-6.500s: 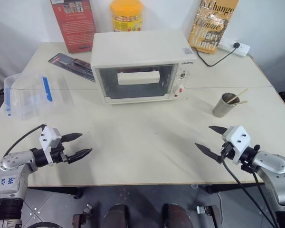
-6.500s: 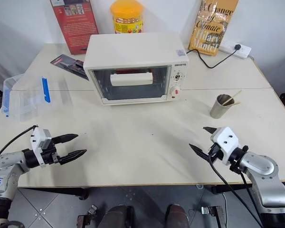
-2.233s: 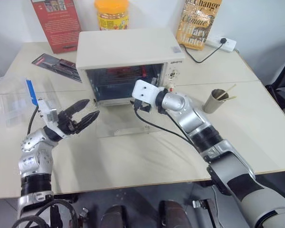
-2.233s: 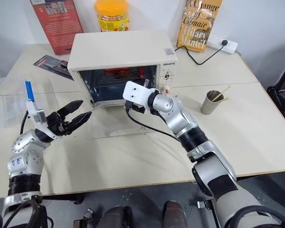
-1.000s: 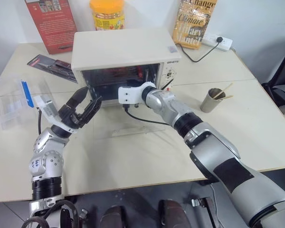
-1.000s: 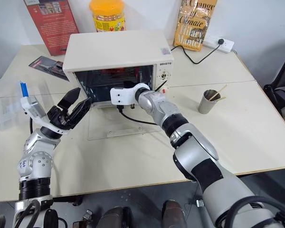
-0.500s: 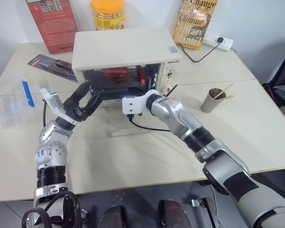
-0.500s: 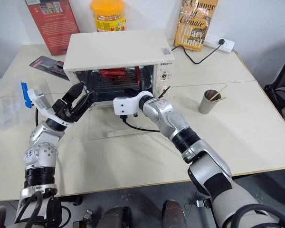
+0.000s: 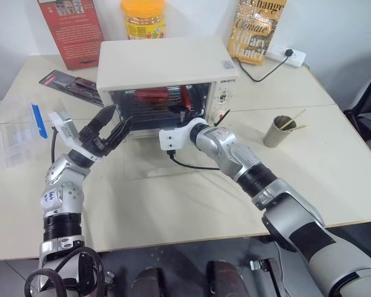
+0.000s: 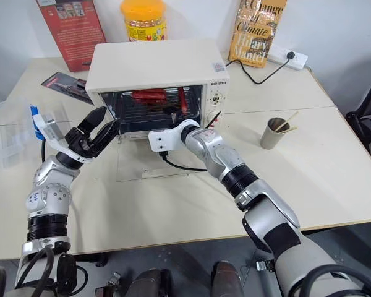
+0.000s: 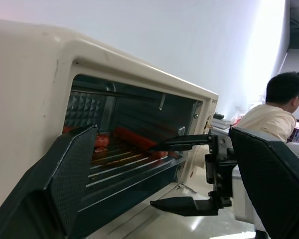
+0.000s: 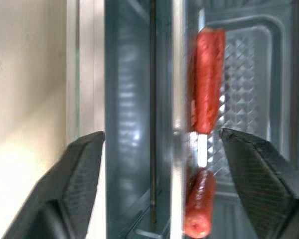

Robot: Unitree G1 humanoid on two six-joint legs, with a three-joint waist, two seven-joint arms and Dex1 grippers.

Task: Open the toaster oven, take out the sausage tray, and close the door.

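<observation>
I see the pale table [image 9: 334, 179] carrying the toaster oven [image 9: 167, 68], a metal cup [image 9: 275, 131] with sticks, a clear box [image 9: 12, 130], a power strip [image 9: 289, 57] and a yellow-lidded jar [image 9: 142, 18].

Readable print in the scene

A gold bag [image 9: 255, 29] standing at the far right of the table, behind the toaster oven [image 9: 167, 65], carries "Change" across its top in large dark letters; the lines beneath are too broken to read. The oven has a small dark brand word above its knobs at the front right corner, too small to make out. The red box [image 9: 68, 25] and yellow jar [image 9: 143, 18] at the far edge carry print that cannot be read.
</observation>
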